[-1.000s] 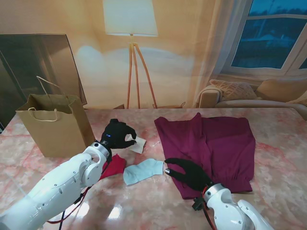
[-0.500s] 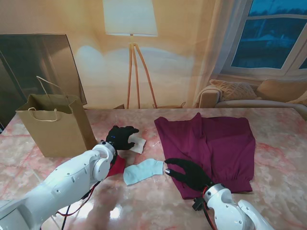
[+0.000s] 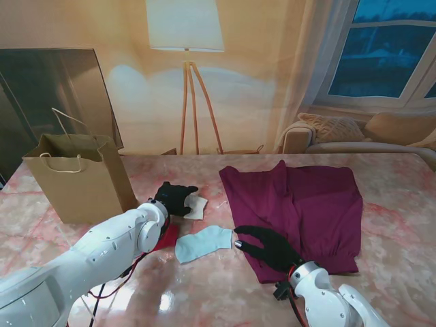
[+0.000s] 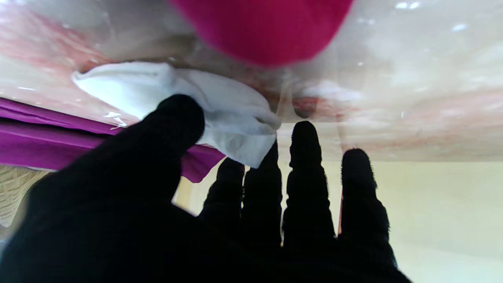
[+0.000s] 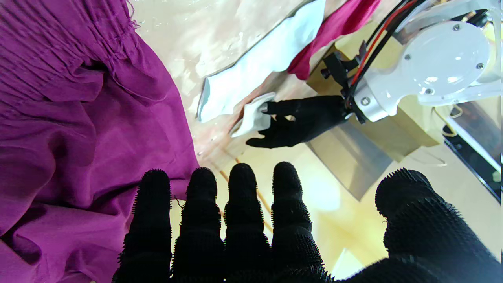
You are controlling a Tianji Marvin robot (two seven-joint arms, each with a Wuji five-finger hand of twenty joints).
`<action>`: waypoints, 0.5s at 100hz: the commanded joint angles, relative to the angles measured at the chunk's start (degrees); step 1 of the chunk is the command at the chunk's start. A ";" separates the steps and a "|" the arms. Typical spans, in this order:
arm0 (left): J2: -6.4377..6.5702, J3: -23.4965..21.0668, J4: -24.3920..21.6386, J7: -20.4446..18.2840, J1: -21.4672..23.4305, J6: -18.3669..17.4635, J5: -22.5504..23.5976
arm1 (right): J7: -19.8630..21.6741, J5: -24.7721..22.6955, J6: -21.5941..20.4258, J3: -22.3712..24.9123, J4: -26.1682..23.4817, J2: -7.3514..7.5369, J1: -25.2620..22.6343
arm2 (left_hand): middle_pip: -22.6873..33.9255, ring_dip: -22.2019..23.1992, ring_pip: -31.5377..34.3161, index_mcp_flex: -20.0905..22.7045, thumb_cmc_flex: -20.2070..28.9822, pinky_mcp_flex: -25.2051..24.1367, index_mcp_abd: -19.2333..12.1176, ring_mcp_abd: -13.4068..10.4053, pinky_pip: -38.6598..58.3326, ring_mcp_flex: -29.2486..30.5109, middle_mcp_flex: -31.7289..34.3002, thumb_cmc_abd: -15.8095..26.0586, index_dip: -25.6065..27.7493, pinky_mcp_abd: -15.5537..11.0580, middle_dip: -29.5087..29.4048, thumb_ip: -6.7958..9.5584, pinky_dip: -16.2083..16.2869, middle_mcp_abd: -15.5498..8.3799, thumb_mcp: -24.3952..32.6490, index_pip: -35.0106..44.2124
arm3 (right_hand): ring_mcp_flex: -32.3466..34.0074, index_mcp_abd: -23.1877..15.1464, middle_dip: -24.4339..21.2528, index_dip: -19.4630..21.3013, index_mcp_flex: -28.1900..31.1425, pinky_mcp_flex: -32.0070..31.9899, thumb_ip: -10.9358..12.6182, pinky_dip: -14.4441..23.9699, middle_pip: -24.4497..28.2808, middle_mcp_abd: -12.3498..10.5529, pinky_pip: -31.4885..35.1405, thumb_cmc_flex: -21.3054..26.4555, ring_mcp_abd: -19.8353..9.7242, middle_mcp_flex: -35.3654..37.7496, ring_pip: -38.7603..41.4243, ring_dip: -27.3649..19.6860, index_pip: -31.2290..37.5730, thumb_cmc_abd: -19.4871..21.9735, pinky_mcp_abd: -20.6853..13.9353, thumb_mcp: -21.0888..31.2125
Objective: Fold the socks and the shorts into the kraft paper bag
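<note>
Under left hand (image 4: pixel 157 220) — white sock (image 4: pixel 220 114) not yet pinched (stand shows it).

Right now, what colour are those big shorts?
The shorts are deep magenta-purple, clearest from the stand camera.

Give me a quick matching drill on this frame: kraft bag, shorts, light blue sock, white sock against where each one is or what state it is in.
1 kraft bag
2 shorts
3 light blue sock
4 white sock

A spread flat, on the right
B standing upright, on the left
C at the open left hand, not yet gripped
D lying free, nearer to me

Pairs: 1-B, 2-A, 3-D, 4-C
</note>
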 commanded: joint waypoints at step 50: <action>2.90 -4.23 -7.95 0.82 3.02 1.75 4.27 | 0.34 -0.17 0.15 0.08 -0.53 0.10 -0.55 | -6.53 -5.13 -2.72 15.65 8.24 2.93 -20.63 1.44 5.50 4.62 12.49 -5.12 33.70 1.42 -2.12 -1.00 0.81 -0.08 -6.82 46.62 | 0.99 -1.65 0.49 0.33 1.64 0.22 1.57 2.80 0.60 -0.10 2.16 1.35 -0.05 1.78 0.77 0.87 0.85 1.53 0.33 -1.68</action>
